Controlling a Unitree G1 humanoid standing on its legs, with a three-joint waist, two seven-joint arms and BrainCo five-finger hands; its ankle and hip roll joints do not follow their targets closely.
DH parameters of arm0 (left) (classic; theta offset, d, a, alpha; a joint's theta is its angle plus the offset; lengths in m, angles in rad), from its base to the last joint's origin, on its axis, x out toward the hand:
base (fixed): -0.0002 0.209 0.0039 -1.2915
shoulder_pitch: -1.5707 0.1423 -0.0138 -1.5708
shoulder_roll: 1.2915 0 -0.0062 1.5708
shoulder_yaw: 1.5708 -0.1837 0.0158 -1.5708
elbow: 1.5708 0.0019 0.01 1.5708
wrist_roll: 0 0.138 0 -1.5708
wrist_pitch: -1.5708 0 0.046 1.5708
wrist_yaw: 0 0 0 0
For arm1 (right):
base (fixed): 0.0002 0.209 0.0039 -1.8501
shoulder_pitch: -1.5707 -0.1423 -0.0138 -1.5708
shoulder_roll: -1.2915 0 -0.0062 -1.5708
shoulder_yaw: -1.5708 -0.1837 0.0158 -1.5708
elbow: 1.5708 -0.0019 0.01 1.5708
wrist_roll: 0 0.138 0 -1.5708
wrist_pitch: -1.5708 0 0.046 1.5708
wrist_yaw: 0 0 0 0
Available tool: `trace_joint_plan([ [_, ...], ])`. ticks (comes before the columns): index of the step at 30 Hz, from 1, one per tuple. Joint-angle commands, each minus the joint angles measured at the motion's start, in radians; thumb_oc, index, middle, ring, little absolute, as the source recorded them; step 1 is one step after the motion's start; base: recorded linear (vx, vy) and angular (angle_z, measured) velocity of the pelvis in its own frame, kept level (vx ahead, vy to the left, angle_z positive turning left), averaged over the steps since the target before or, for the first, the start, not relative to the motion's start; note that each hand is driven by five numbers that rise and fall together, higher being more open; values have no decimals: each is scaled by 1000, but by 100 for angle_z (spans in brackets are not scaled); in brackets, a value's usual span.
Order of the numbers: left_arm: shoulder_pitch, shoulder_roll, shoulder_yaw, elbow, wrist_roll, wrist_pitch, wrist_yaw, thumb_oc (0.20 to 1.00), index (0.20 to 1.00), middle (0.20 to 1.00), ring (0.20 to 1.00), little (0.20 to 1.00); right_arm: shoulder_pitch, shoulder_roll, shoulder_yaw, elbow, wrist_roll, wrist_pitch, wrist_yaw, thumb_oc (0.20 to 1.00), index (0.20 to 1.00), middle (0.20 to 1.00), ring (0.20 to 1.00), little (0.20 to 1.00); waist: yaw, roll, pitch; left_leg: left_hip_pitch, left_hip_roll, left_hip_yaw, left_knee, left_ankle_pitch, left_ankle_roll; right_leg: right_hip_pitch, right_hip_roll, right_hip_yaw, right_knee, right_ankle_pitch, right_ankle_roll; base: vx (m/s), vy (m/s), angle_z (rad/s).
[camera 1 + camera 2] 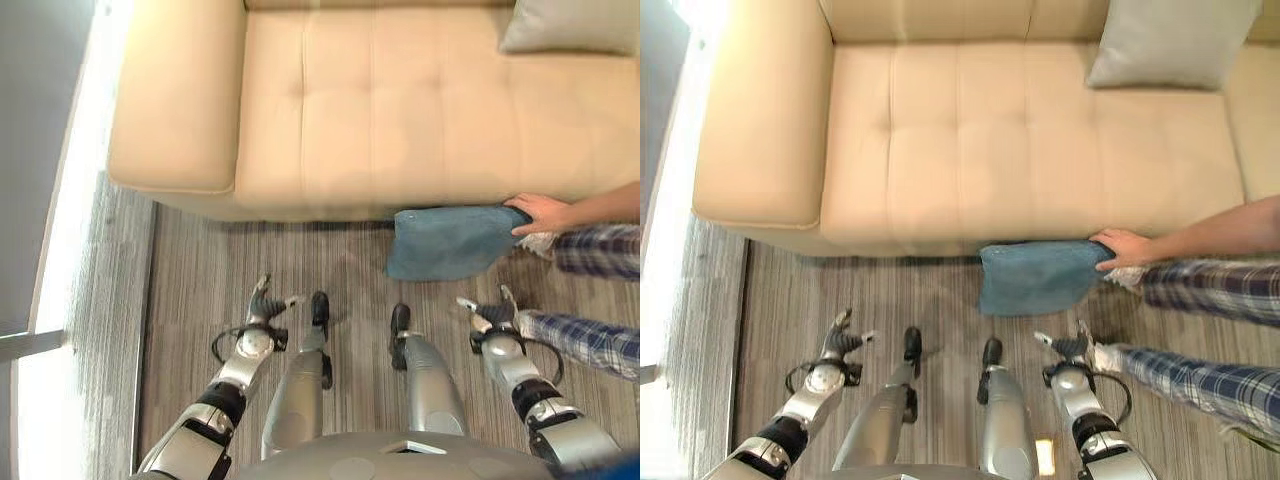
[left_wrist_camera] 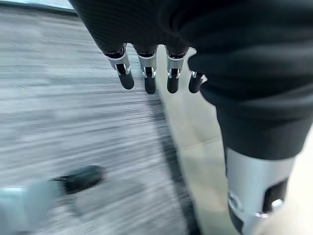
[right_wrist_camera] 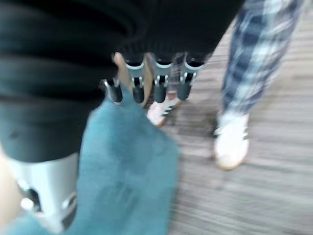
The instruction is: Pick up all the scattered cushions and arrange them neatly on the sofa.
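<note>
You have one grey cushion [image 1: 1170,42] on the sofa [image 1: 970,130] upper right; the blue cushion [image 1: 1035,277] remains floor-side, both hands [image 1: 268,303] [image 1: 487,312] empty, fingers apart.

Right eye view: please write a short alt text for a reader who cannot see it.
A person's hand holds a blue cushion against the front edge of a beige sofa, above a striped floor. A grey cushion rests on the seat at the back. The robot's left hand and right hand hang low, holding nothing.
</note>
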Motion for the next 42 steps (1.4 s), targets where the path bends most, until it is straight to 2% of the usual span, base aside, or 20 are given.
trace_joint_plan([
  [1, -80, -4, 47, 84, 68, 8, -42, 1000, 1000, 1000, 1000, 1000, -64, -16, -1, 24, -58, 5, 31, 1000, 1000, 1000, 1000, 1000, 6, -28, 83, 65, -16, -21, 30, -122, -26, 158, -23, -48, -323, 215, 85, 108, -43, 3],
  [4, -10, -24, 84, 248, 120, 31, -65, 1000, 1000, 1000, 1000, 1000, -13, 1, -18, 130, -81, 12, 74, 1000, 1000, 1000, 1000, 1000, 11, -28, 12, 173, -3, -11, -21, -120, -29, 277, 2, -51, -379, 198, 88, 157, -50, -1],
  [9, 42, -19, 108, 294, 156, 38, -89, 1000, 1000, 1000, 1000, 1000, 39, 6, -27, 168, -106, 8, 109, 1000, 1000, 1000, 1000, 1000, 16, -25, -24, 250, 24, -13, -35, -119, -43, 369, 33, -65, -388, 157, 74, 57, -96, 8],
  [13, 61, -22, 114, 296, 164, 40, -102, 1000, 1000, 1000, 1000, 1000, 58, 7, -21, 191, -112, 1, 121, 1000, 1000, 1000, 1000, 1000, 20, -35, -25, 252, 35, -37, 50, -140, -48, 429, 63, -64, -430, 146, 53, 2, -142, 26],
  [14, 61, -24, 113, 298, 164, 39, -104, 1000, 1000, 1000, 1000, 1000, 57, 4, -16, 194, -114, 0, 121, 1000, 1000, 1000, 1000, 1000, 21, -39, -24, 243, 27, -45, 80, -149, -49, 439, 64, -65, -436, 146, 50, -60, -101, 17],
  [15, 53, -28, 108, 294, 164, 35, -112, 1000, 1000, 1000, 1000, 1000, 56, -4, -11, 195, -119, -1, 128, 1000, 1000, 1000, 1000, 1000, 23, -51, -16, 222, -21, -60, 147, -178, -45, 450, 55, -62, -443, 152, 46, -51, -44, 36],
  [18, 53, -35, 102, 289, 186, 33, -117, 1000, 1000, 1000, 1000, 1000, 61, -12, -17, 198, -122, -1, 135, 1000, 1000, 1000, 1000, 1000, 17, -56, -28, 218, -65, -36, 153, -209, -26, 459, 57, -60, -447, 156, 49, -9, 6, 31],
  [20, 52, -39, 100, 281, 186, 32, -121, 1000, 1000, 1000, 1000, 1000, 47, -18, -5, 200, -132, 6, 135, 1000, 1000, 1000, 1000, 1000, 29, -55, -27, 211, -117, -88, 149, -224, -6, 424, 66, -39, -423, 162, 47, -26, 98, -6],
  [21, 61, -40, 107, 283, 192, 34, -127, 1000, 1000, 1000, 1000, 1000, 48, -18, 2, 202, -150, 10, 144, 1000, 1000, 1000, 1000, 1000, 32, -52, -35, 231, -118, -95, 120, -224, 5, 411, 73, -42, -391, 155, 49, 31, 95, -27],
  [24, 71, -22, 126, 283, 184, 32, -127, 1000, 1000, 1000, 1000, 1000, 26, -11, 28, 180, -170, 17, 149, 1000, 1000, 1000, 1000, 1000, 63, -48, -5, 280, -99, -77, 70, -206, 31, 338, 53, -53, -204, 127, 73, 12, 114, -85],
  [26, 70, -12, 133, 283, 184, 30, -126, 1000, 1000, 1000, 1000, 1000, 15, -8, 34, 176, -174, 21, 156, 1000, 1000, 1000, 1000, 1000, 68, -46, 5, 295, -94, -76, 58, -203, 41, 318, 34, -43, -181, 128, 92, 15, -30, -113],
  [28, 67, -8, 133, 290, 184, 28, -124, 1000, 1000, 1000, 1000, 1000, 11, -16, 34, 170, -182, 22, 157, 1000, 1000, 1000, 1000, 1000, 65, -33, 4, 304, -79, -87, 43, -206, 43, 314, 7, 12, -215, 146, 91, 91, -189, -23],
  [29, 58, -8, 129, 293, 177, 24, -118, 1000, 1000, 1000, 1000, 1000, 0, -22, 29, 166, -187, 32, 153, 1000, 1000, 1000, 1000, 1000, 62, -25, 7, 304, -64, -98, 47, -213, 35, 293, -32, 56, -259, 193, 99, 93, -202, 10],
  [33, 57, -7, 141, 311, 176, 21, -112, 1000, 1000, 1000, 1000, 1000, -1, -18, 29, 167, -192, 29, 157, 1000, 1000, 1000, 1000, 1000, 65, -53, -4, 314, -40, -82, 53, -230, -1, 345, -79, -14, -358, 237, 131, 152, -358, 19],
  [34, 59, -9, 140, 312, 165, 23, -109, 1000, 1000, 1000, 1000, 1000, 7, -19, 34, 160, -189, 24, 153, 1000, 1000, 1000, 1000, 1000, 61, -48, -16, 313, 13, -97, 28, -210, -41, 345, -48, -17, -355, 212, 120, 161, -409, 32],
  [36, 60, -12, 136, 311, 167, 24, -108, 1000, 1000, 1000, 1000, 1000, 10, -19, 32, 157, -183, 21, 155, 1000, 1000, 1000, 1000, 1000, 56, -44, -18, 315, 30, -102, 19, -203, -51, 355, -38, -30, -360, 202, 114, 120, -344, 28],
  [38, 51, -24, 119, 296, 161, 29, -109, 1000, 1000, 1000, 1000, 1000, 25, -23, 27, 168, -165, 19, 147, 1000, 1000, 1000, 1000, 1000, 42, -37, -5, 284, 68, -108, 56, -182, -75, 393, 3, -67, -382, 161, 79, 108, -457, 65],
  [39, 45, -30, 107, 279, 161, 31, -111, 1000, 1000, 1000, 1000, 1000, 32, -25, 18, 168, -154, 21, 142, 1000, 1000, 1000, 1000, 1000, 27, -44, 0, 253, 82, -31, 120, -176, -73, 417, 4, -93, -398, 148, 67, 71, -317, 87],
  [40, 46, -31, 104, 271, 160, 31, -115, 1000, 1000, 1000, 1000, 1000, 33, -25, 18, 170, -149, 22, 144, 1000, 1000, 1000, 1000, 1000, 26, -47, 2, 245, 75, -8, 145, -185, -67, 427, 8, -99, -409, 148, 63, 33, -235, 93],
  [42, 41, -35, 96, 262, 165, 32, -126, 1000, 1000, 1000, 1000, 1000, 41, -23, 17, 177, -139, 17, 144, 1000, 1000, 1000, 1000, 1000, 26, -57, 2, 211, 5, 12, 187, -221, -36, 449, 20, -105, -434, 152, 57, 61, -162, 60],
])
